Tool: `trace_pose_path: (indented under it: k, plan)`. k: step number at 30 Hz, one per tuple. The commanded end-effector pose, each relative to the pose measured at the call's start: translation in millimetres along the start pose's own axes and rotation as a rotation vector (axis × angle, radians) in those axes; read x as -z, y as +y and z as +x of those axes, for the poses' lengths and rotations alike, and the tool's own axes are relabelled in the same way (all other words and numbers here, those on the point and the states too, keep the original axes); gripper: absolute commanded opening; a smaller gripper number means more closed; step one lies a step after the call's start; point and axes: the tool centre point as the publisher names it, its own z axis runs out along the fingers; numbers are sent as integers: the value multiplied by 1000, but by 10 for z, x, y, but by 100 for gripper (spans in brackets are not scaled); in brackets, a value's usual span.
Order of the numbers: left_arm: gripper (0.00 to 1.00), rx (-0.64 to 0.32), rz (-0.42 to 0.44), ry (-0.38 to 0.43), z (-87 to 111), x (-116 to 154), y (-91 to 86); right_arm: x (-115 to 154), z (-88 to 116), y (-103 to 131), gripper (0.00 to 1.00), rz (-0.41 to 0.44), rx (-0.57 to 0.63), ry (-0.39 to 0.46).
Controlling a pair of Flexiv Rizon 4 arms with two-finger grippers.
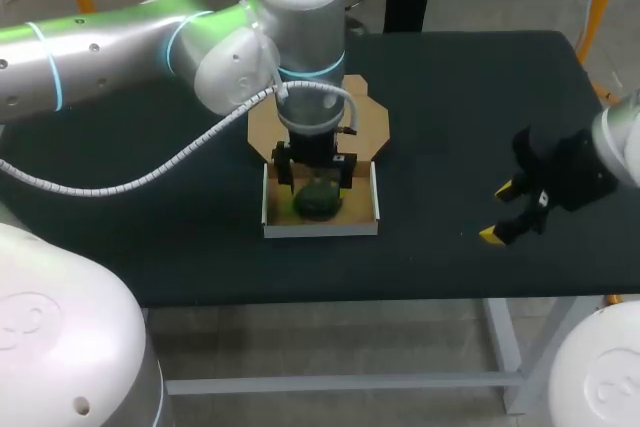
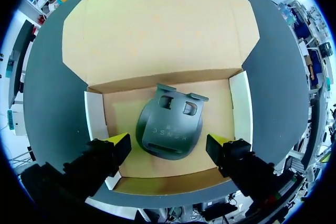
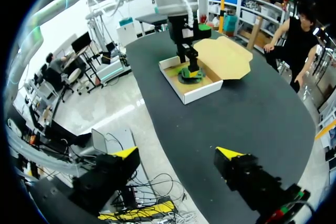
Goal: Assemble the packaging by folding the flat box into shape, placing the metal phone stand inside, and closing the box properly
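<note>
The box [image 1: 270, 209] is folded into a shallow white-walled tray, with its brown lid flap [image 1: 368, 119] lying flat behind it. A dark metal phone stand [image 1: 319, 201] lies on the box floor [image 2: 220, 103]. My left gripper [image 1: 318, 187] hangs open straight over the stand [image 2: 170, 128], a yellow tip on each side of it and not touching. Off to the right, my right gripper [image 1: 505, 212] is open and empty above the bare table. Its wrist view shows the box [image 3: 194, 92], the stand [image 3: 190, 74] and the flap [image 3: 226, 59] far ahead of its fingers [image 3: 123, 153].
The dark table [image 1: 450, 97] carries nothing else. Its front edge [image 1: 400, 292] runs close below the box and my right gripper. The left arm's white cable [image 1: 150, 172] loops over the table's left part.
</note>
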Motion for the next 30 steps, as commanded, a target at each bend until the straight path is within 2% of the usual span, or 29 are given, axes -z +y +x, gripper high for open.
trace_pose_path:
  k: [1,17,24,30]
  plan:
    - [100,0,-1,-6,11,4,-6,-6,49,-13,100,-3,2,-12]
    - [100,0,-1,-6,11,4,-6,-6,49,-13,100,-3,2,-12]
    - [100,91,-16,27,-37,41,43,-6,49,-13,100,-3,2,-12]
    - [100,106,-14,-7,2,-47,91,-6,49,-13,100,-3,2,-12]
